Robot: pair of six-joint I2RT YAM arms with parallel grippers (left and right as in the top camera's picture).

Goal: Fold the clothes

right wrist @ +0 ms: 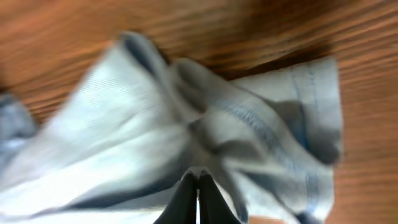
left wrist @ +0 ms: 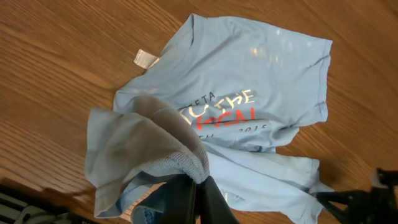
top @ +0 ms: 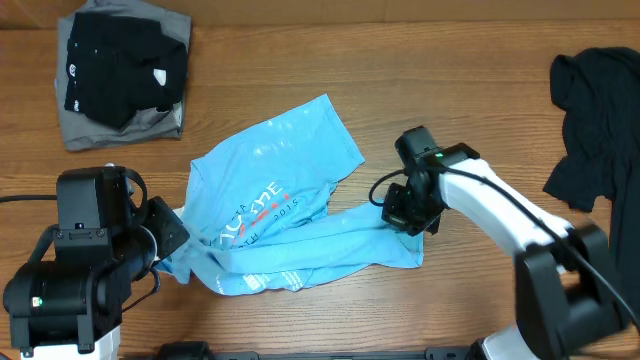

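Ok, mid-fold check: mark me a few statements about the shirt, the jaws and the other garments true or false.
1. The left gripper and the right gripper each have their jaws shut on the light-blue T-shirt. True.
2. The T-shirt lies flat and smooth. False: it is rumpled, with its lower part bunched.
3. A folded black garment sits on a grey garment at the top left of the overhead view. True.
4. The black garment on the right is neatly folded. False: it lies loose and rumpled.
5. The T-shirt's lettering is hidden. False: the lettering shows, face up.
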